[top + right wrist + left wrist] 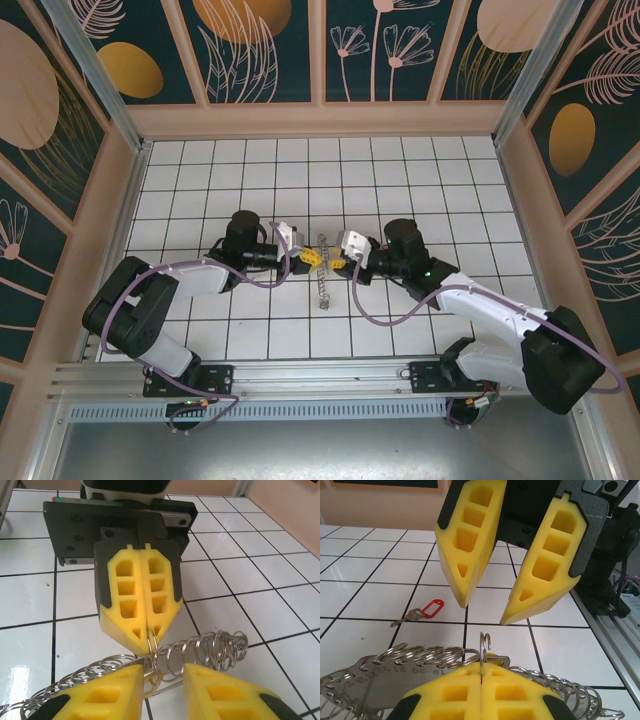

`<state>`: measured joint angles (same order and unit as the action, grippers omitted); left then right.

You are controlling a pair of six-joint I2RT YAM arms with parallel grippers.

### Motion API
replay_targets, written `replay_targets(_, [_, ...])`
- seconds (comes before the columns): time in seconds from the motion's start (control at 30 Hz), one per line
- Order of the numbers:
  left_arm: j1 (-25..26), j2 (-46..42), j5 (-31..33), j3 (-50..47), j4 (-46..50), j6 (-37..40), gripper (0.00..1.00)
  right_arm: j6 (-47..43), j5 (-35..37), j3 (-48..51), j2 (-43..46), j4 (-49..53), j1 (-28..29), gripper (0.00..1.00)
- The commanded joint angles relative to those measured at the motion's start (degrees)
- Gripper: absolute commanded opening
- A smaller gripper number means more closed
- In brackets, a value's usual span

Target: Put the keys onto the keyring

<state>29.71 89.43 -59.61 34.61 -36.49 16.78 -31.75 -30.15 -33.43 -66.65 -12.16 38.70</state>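
The left pincer [481, 667] is pinched tight on one small ring [485, 642] of the keyring [380, 680], which sprawls mid-desk [400, 180], while the right pincer [484, 611] faces it close by with jaws narrowly parted, and the red-tagged key [427, 611] lies on the tiles just beyond.

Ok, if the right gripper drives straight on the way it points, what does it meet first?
Probably the small metal ring of the keyring, pinched by the left gripper, just ahead of the right gripper's open jaws. The left gripper's tips sit right behind. Depth is unclear.
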Motion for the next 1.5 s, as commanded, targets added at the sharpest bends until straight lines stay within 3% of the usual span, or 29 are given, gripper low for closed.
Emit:
replay_targets(0.0, [0.35, 0.49, -2.36, 1.89, 0.98, 2.12, 0.00, -3.07, -4.05, -2.47, -1.21, 1.54, 0.39, 0.25])
replay_targets(0.63, [0.40, -0.31, -2.61, 1.76, 0.81, 1.80, 0.00, -3.79, -4.56, -4.22, -4.83, 1.24, 0.41, 0.23])
replay_targets(0.87, [0.37, -0.30, -2.50, 1.78, 0.98, 1.81, 0.00, -3.74, -5.14, -4.67, -6.12, 0.68, 0.40, 0.17])
replay_targets(1.13, [0.42, -0.75, -1.06, 1.74, 1.40, 1.86, 0.00, -4.07, -4.54, -5.33, -5.90, 2.41, 0.41, 0.02])
replay_targets(1.47, [0.43, -4.70, 7.43, 1.80, 7.79, 3.16, 0.22, -4.52, -1.28, -8.36, -5.68, 9.00, 0.61, 0.00])
